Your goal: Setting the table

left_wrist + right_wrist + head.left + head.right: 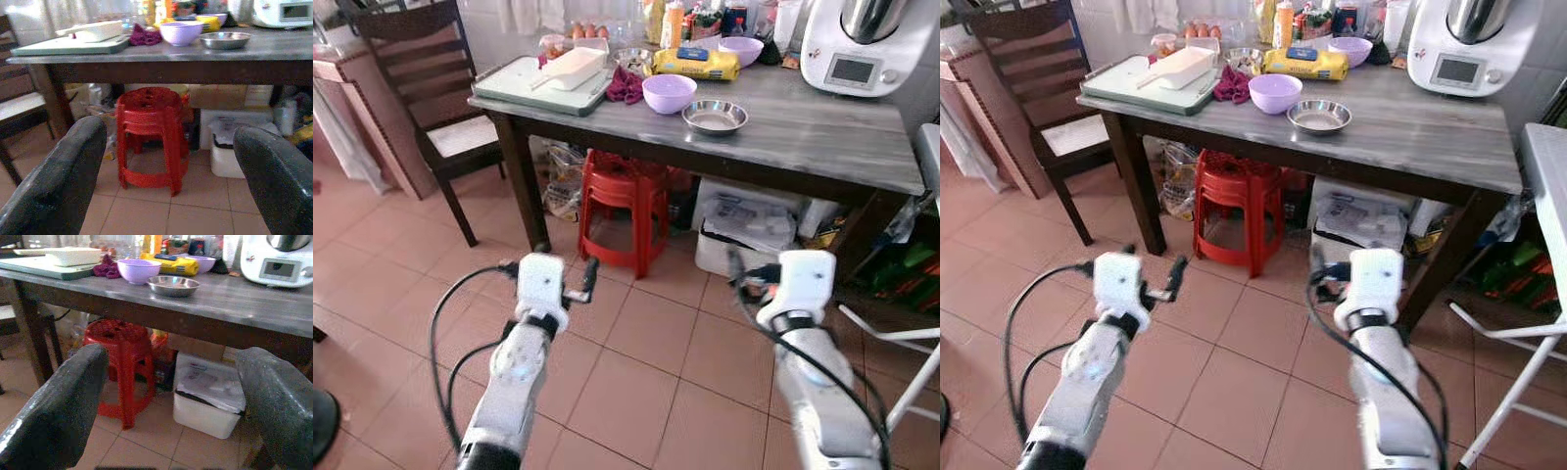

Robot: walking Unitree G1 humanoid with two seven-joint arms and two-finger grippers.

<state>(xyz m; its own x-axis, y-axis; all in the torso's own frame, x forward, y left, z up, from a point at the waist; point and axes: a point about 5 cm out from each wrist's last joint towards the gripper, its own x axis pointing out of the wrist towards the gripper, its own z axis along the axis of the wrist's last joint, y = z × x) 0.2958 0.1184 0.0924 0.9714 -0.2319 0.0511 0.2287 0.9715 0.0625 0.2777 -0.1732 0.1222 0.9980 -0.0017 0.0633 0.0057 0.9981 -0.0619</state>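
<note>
Steel bowl (715, 117) on grey table (822, 137): light, rigid, slippery; pinch rim. Left gripper (551, 281), right gripper (171, 396) spread, empty.

Bright, even daylight up top, glare sheening the grey worktop (822, 127); deep shade beneath it, both wrist views soft and hazy.

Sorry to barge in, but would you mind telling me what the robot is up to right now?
It is setting the table but has nothing in hand yet. It stands on the tiled floor facing the grey table, with the left gripper and right gripper both open and raised short of the table's edge. On the table sit a purple bowl, a steel dish beside it, and a tray. A red stool is tucked underneath.
</note>
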